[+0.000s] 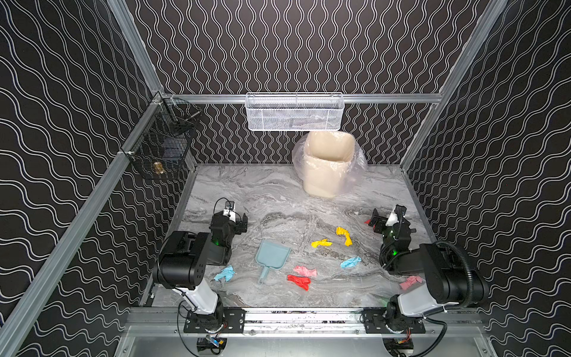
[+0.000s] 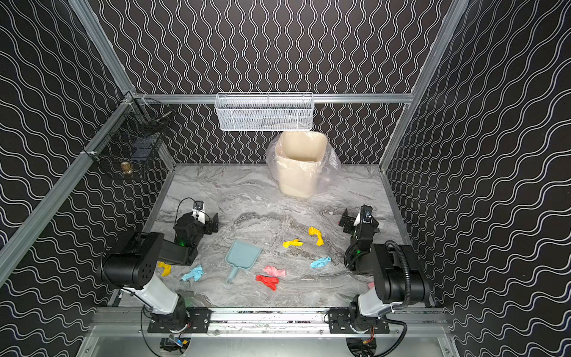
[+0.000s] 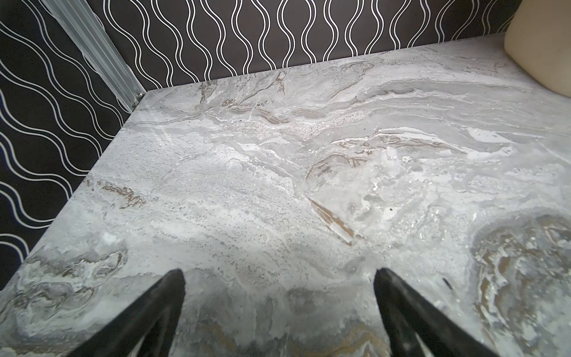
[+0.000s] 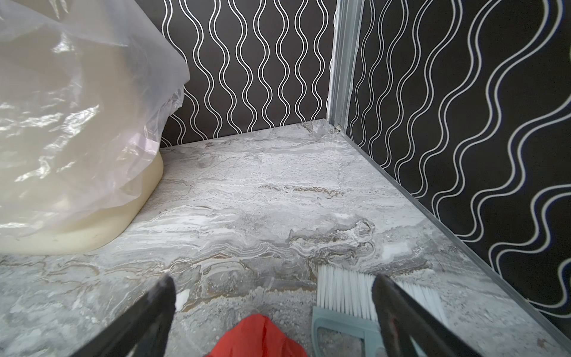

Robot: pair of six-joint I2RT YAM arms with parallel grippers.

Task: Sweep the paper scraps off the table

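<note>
Counter (image 1: 278, 191): grey marble pattern, railed; everything below sits on or above it.
Bin (image 1: 327, 173): beige, upright at the back of the counter, right of middle. A clear bag is draped over the rim. The inside shows plain beige wall; the bottom is out of sight.
White basket (image 1: 293, 112): mesh, hung on the back rail above the bin. Pale shapes inside, cannot tell what.
Black basket (image 1: 160, 145): wire, hung on the left rail. A small brass-coloured piece (image 1: 158, 167) sits low inside.
Dustpan (image 1: 272, 255): pale blue, flat at mid-front, mouth to the back, handle to the front. Scraps lie around it, not in it.
Left fingers (image 3: 154, 315): spread wide, released, over bare counter at the left.
Right fingers (image 4: 145, 324): spread wide, gripping nothing. A red scrap (image 4: 256, 337) lies on the counter between them.
Brush (image 4: 346, 296): white bristles, on the counter near the right wall, just beside one right finger.
Paper scraps (image 1: 299, 281): yellow, red, pink and light blue wads, scattered over the front half of the counter.
</note>
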